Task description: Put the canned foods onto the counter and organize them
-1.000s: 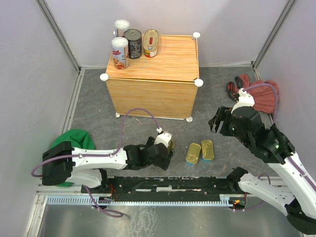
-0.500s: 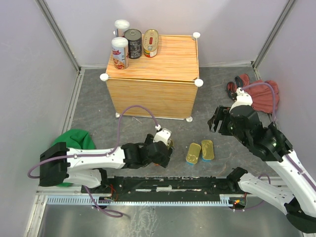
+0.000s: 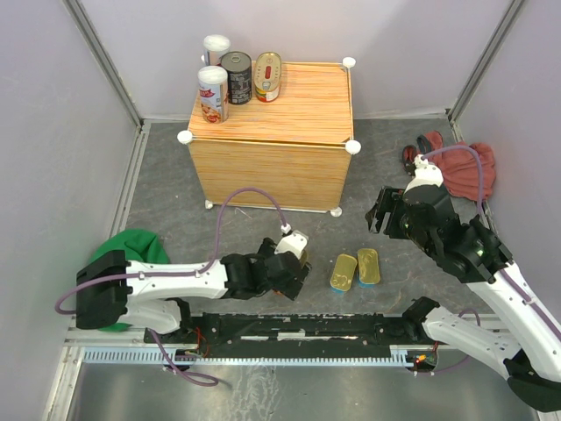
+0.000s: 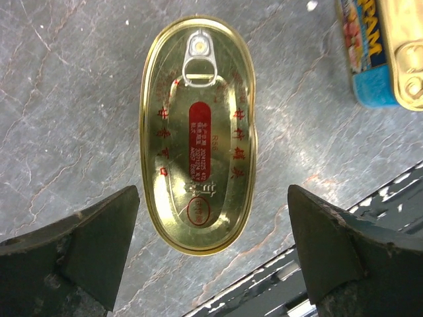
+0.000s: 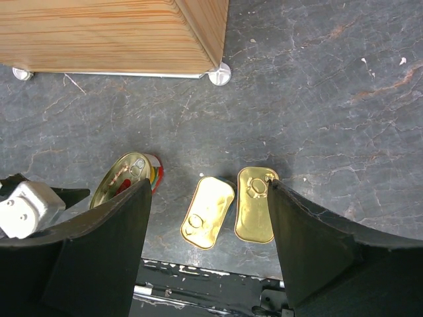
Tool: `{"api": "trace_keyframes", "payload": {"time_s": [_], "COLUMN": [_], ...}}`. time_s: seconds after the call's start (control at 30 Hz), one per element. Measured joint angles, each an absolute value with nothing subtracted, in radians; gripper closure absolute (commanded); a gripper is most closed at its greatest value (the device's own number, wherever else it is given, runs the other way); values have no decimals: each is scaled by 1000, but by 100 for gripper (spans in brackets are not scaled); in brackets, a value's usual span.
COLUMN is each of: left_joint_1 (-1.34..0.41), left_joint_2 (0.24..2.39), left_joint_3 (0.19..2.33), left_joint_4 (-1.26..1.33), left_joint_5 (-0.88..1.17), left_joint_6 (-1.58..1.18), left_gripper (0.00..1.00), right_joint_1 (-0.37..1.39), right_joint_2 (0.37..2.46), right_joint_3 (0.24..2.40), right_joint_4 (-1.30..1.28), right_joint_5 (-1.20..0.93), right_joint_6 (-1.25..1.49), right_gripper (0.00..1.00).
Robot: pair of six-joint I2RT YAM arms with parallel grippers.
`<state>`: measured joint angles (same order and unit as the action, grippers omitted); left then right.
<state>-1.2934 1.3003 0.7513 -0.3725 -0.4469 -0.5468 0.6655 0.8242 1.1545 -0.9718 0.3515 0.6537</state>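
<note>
The counter (image 3: 272,114) is a light-wood box at the back. On its left rear corner stand two tall white-lidded cans (image 3: 213,92), a dark round tin (image 3: 236,77) and an oval gold-red tin (image 3: 267,75) lying flat. A second oval tin (image 4: 197,132) lies flat on the floor. My left gripper (image 4: 213,191) hovers open above it, a finger on either side and neither touching it. Two rectangular gold-blue tins (image 5: 207,211) (image 5: 256,203) lie side by side to its right. My right gripper (image 5: 209,185) hangs open high above them, holding nothing.
A green cloth (image 3: 131,250) lies at the near left by the left arm's base. A red cloth (image 3: 465,167) lies at the far right, behind the right arm. The black rail (image 3: 298,329) runs along the near edge, close to the floor tins.
My left gripper's jaws have spread wider over the oval tin on the floor. The right arm has barely moved, still open.
</note>
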Motion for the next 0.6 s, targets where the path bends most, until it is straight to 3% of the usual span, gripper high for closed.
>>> {"api": "trace_keyframes", "payload": {"time_s": [0.6], "left_joint_1": [-1275], "left_joint_2": [1346], "left_joint_3": [672], "left_joint_4": [-316], "left_joint_5": [-439], "left_joint_6": [-490], "left_gripper": [1], "right_joint_1": [665], "right_joint_2": [816], "right_joint_3": [1147], "right_joint_4": [-958], "right_joint_5": [352], "right_joint_6": [657], "right_gripper": [21]}}
